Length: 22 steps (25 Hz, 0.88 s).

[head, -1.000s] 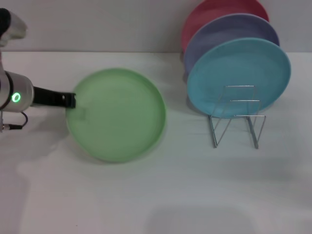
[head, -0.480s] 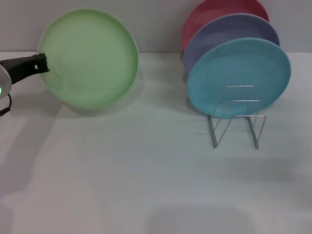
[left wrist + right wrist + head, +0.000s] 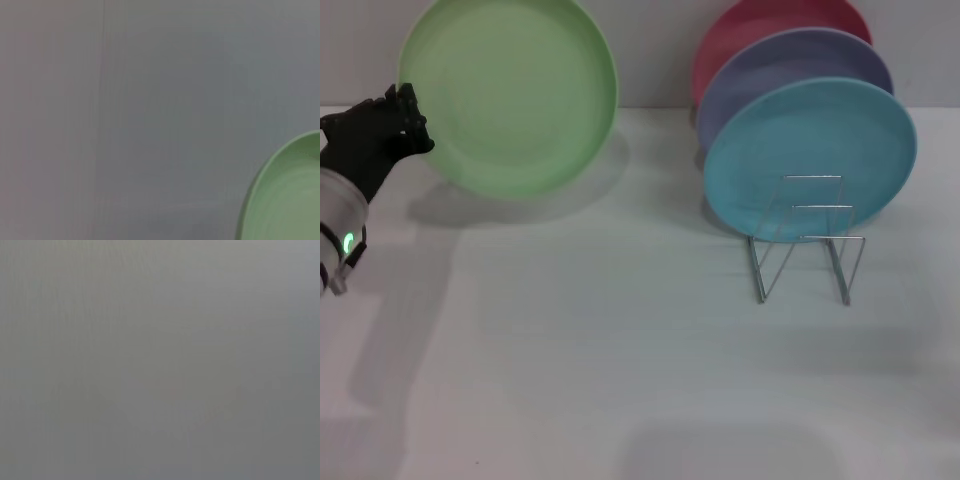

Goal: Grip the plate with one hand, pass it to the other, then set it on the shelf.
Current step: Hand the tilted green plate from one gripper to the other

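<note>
The left gripper (image 3: 408,122) is seen at the far left of the head view, its black fingers closed on the left rim of the green plate (image 3: 510,95). The plate is held clear of the worktop (image 3: 620,360), raised and tilted so that its hollow face is turned toward the camera; its shadow is cast on the surface below and just beyond the gripper. In the left wrist view only a curved piece of the plate's rim (image 3: 280,200) is shown against a plain grey background.

Well off to the gripper's right, the wire shelf (image 3: 805,240) is found standing on the worktop. Its nearest loops are unoccupied, while a light-blue plate (image 3: 810,150) is propped behind them, a lavender plate (image 3: 790,70) behind that, and a red plate (image 3: 760,25) farthest back.

The right gripper is not shown in any view; nothing but grey is given by the right wrist camera.

The first step, gripping and lifting, is judged done. The pass to the other gripper and the setting on the shelf are judged still to be made.
</note>
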Each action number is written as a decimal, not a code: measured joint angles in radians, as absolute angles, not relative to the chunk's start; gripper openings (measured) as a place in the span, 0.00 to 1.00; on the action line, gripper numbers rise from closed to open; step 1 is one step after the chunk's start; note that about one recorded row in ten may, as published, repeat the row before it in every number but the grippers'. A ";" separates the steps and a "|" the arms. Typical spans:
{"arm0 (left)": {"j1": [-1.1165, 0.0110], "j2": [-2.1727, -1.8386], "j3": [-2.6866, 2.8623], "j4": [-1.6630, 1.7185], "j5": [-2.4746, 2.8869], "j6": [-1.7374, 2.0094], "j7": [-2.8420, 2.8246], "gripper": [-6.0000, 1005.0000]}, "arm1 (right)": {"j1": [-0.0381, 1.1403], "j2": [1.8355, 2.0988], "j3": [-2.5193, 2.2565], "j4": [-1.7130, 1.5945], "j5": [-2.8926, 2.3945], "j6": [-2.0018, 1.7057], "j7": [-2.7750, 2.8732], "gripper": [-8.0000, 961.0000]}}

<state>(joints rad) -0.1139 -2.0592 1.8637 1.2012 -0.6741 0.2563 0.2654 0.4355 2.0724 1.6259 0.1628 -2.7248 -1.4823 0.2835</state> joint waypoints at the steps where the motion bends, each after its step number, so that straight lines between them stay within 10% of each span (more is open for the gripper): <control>1: -0.109 -2.059 1.890 1.183 -0.673 0.311 0.264 0.04 | 0.435 2.072 1.626 0.163 -2.725 -1.482 0.283 0.65; 22: -0.184 -2.079 2.225 0.550 -0.644 1.175 -0.156 0.05 | 0.393 2.075 1.517 0.182 -2.804 -1.504 0.297 0.65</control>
